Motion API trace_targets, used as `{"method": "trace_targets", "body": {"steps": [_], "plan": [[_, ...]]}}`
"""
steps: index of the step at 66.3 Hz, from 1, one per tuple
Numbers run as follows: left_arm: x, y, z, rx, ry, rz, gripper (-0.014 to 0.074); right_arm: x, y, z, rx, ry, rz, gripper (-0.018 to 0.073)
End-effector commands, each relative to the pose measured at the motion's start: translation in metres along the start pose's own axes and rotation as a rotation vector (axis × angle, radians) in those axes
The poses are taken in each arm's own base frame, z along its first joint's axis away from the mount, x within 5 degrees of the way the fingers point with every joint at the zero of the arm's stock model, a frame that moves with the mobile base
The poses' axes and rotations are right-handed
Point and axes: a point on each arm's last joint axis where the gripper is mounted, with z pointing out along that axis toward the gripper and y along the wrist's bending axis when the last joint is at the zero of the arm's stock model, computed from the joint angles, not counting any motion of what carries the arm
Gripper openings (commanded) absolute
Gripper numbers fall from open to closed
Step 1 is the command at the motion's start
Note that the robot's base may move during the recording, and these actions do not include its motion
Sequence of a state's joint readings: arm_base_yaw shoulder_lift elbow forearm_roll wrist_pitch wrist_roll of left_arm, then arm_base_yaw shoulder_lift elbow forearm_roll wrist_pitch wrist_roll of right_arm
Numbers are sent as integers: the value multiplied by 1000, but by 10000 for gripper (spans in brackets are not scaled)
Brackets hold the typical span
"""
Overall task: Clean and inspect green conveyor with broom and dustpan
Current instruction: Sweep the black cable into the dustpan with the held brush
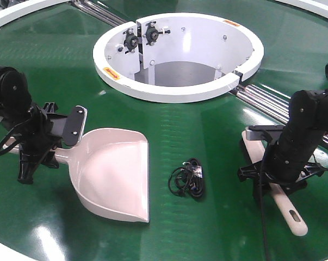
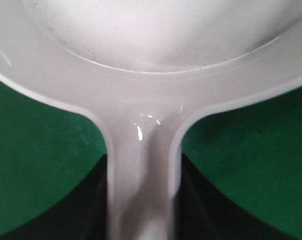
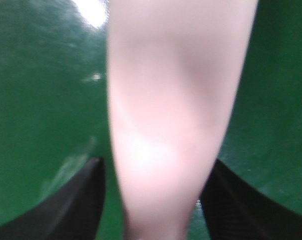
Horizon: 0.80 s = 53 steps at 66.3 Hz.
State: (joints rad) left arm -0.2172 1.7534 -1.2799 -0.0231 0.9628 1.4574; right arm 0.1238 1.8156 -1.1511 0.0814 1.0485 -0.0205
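Note:
The pale pink dustpan (image 1: 112,174) lies on the green conveyor (image 1: 207,125) at the left, its mouth facing right. My left gripper (image 1: 54,154) is shut on its thin handle. In the left wrist view the black fingers (image 2: 93,200) press both sides of the dustpan (image 2: 151,60) handle. At the right, the beige broom (image 1: 282,202) lies on the belt with its hang-hole end toward the front. My right gripper (image 1: 270,174) sits over it. The right wrist view shows the broom (image 3: 176,100) between the fingers (image 3: 80,200), with green gaps on both sides; that gripper (image 3: 158,200) is open.
A black tangle of cord (image 1: 188,178) lies on the belt between the dustpan and the broom. The white ring-shaped housing (image 1: 174,89) stands behind it. Metal rollers (image 1: 272,103) run back right. The belt's white rim (image 1: 11,16) shows at the far left.

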Motion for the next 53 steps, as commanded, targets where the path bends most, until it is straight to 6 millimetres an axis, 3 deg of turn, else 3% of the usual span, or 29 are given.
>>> {"method": "trace_targets", "body": {"steps": [1, 22, 36, 53], "plan": [[-5, 1, -18, -37, -19, 18, -7, -1, -1, -18, 29, -56, -2, 297], [-5, 1, -18, -37, -19, 18, -7, -2, -4, -19, 70, -68, -24, -17], [-5, 1, -18, -37, -19, 18, -7, 1, -3, -37, 61, -150, 3, -8], [-5, 1, -18, -37, -19, 18, -7, 22, 3, -71, 41, -226, 63, -5]]}}
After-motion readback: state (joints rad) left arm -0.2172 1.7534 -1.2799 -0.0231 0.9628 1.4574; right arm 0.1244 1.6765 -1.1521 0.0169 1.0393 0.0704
